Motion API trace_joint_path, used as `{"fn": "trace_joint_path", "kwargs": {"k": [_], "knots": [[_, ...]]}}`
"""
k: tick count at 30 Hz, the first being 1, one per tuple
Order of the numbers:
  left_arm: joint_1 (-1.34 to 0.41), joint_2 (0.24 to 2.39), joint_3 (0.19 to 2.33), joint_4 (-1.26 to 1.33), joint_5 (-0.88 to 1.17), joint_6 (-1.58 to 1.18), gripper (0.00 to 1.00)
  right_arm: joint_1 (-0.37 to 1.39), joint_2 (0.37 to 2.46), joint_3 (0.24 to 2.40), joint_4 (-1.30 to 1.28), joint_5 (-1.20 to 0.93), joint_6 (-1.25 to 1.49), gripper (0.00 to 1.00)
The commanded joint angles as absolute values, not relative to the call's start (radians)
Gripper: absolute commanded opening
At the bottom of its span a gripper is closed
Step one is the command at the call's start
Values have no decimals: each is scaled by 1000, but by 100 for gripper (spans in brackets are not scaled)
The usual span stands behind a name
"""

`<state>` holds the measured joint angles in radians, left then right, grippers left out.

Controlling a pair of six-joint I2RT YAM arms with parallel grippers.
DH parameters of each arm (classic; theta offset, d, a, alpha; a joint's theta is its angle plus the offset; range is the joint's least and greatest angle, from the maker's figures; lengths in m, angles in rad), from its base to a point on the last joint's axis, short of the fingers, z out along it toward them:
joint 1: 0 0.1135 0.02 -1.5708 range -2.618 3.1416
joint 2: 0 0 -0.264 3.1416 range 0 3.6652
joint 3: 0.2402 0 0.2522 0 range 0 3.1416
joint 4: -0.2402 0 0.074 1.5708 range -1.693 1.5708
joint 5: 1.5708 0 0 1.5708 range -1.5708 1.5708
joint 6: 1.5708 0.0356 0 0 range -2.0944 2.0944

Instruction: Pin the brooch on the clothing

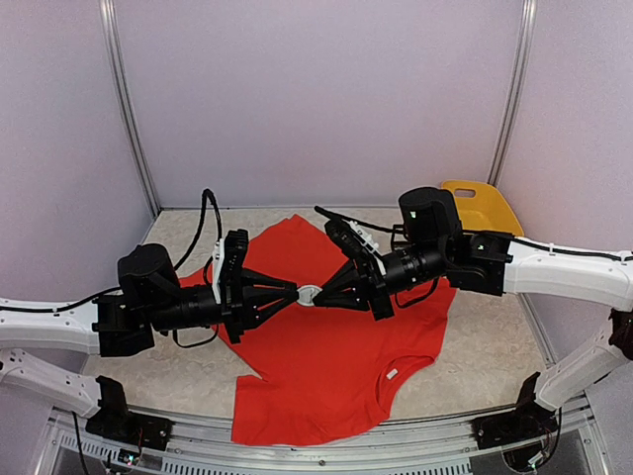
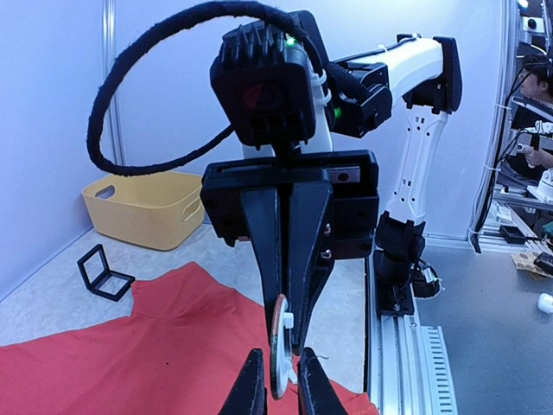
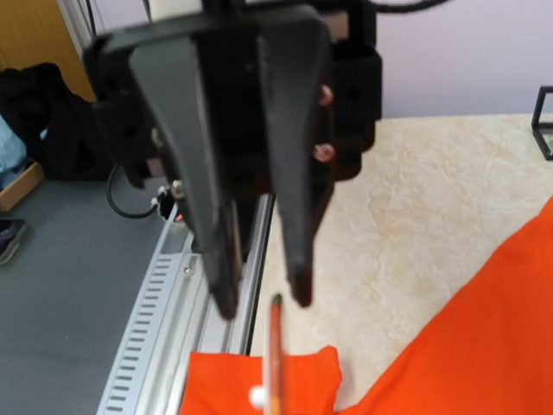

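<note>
The brooch (image 1: 310, 294), a small round disc with a white clasp, hangs edge-on above the clothing (image 1: 326, 366), a red T-shirt spread on the table. Both grippers meet at it, tip to tip. My right gripper (image 1: 322, 295) is shut on the brooch (image 2: 281, 346); its fingers (image 2: 307, 242) are pressed together on the disc's far edge. My left gripper (image 2: 280, 352) stands slightly open, one finger on each side of the disc with a thin gap. In the right wrist view the left gripper (image 3: 262, 303) shows parted tips just beyond the brooch (image 3: 275, 354). My right fingers are out of that view.
A yellow basket (image 1: 480, 206) stands at the back right corner. A small black frame (image 2: 104, 272) lies on the table near it. Metal rails (image 2: 415, 363) run along the table's near edge. White walls close in the back and sides.
</note>
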<state>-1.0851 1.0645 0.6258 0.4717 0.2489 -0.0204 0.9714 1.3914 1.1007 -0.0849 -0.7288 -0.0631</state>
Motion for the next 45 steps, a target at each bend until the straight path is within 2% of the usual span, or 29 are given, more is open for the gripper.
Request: {"fn": "trace_joint_path", "kwargs": {"k": [1,7,9,11,12,16,17,18,20,23,29,36,45], "knots": [[-1080,1071,657,423,248,-13,11,976,1393,1132,-116,-722,-83,0],[-1078,1108,678,397,253,-14,16,975,1394,1141,-118,-728,-83,0],[-1078,1114,678,406,259,-17,13,976,1397,1142,-120,-736,-84,0],[-1078,1112,678,416,257,-20,2,975,1400,1146,-126,-738,-84,0],[-1078,1109,676,424,255,-22,0,974,1402,1148,-127,-740,-84,0],[-1077,1096,666,451,275,-23,0,975,1401,1150,-124,-751,-83,0],[-1077,1094,664,453,277,-23,0,976,1402,1150,-124,-747,-80,2],[-1078,1092,663,455,275,-22,0,976,1403,1149,-119,-741,-74,13],[-1079,1088,657,459,268,-15,0,975,1406,1141,-103,-741,-63,27],[-1081,1086,653,460,279,-5,0,975,1408,1124,-57,-753,-41,32],[-1090,1089,653,459,298,-2,0,974,1417,1114,-6,-755,-14,29],[-1103,1084,647,473,319,29,0,976,1429,1114,-3,-725,-11,15],[-1120,1098,652,489,356,50,0,976,1453,1132,-2,-631,-3,14]]}}
